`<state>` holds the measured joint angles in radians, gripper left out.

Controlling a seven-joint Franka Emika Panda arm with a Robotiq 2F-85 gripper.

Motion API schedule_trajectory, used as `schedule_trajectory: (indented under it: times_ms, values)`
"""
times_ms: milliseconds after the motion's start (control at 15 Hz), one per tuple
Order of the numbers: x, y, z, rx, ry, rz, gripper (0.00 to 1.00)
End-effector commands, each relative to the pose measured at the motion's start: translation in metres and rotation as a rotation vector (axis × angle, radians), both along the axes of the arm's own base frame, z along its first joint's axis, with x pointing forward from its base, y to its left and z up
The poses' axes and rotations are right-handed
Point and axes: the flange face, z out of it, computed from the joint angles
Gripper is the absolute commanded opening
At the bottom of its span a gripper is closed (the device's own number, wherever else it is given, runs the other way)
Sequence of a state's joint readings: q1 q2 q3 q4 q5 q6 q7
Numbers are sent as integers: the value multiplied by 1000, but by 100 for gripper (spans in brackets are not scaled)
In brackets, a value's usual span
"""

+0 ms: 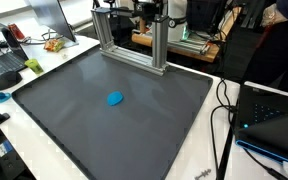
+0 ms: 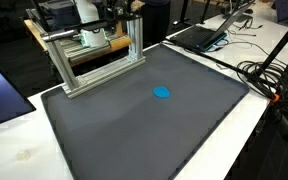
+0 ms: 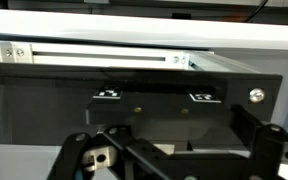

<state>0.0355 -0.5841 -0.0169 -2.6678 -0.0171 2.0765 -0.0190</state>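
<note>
In an exterior view, a laptop [image 1: 4, 66] sits at the far left edge on a white table [image 1: 209, 160]. A large dark mat [image 1: 74, 115] fills the middle of the frame. A small flat blue piece [image 1: 115, 98] lies near the mat's centre, alone and well apart from everything else. At the upper middle, an aluminium frame [image 1: 132, 45] stands upright on the mat's far edge. Cables [image 1: 224, 110] trail down the right side.

In an exterior view from another angle, the aluminium frame [image 2: 102, 55] stands at the upper left, the blue piece [image 2: 161, 93] lies at centre, and a second laptop [image 2: 199, 37] rests at the upper right.

In the wrist view, a pale rail of the frame [image 3: 94, 55] runs across the upper part, with a black panel beneath it. The gripper [image 3: 169, 160] fills the bottom edge. Its black fingers [image 3: 74, 155] are spread wide at lower left and lower right, holding nothing, close in front of the frame.
</note>
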Motion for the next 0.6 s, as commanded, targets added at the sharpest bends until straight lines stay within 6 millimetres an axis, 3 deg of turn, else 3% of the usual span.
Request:
schedule_trajectory:
  times_ms: [0, 533]
  values:
    - [-7, -1, -4, -17, 37, -22, 100]
    - [-4, -4, -6, -75, 39, -97, 100]
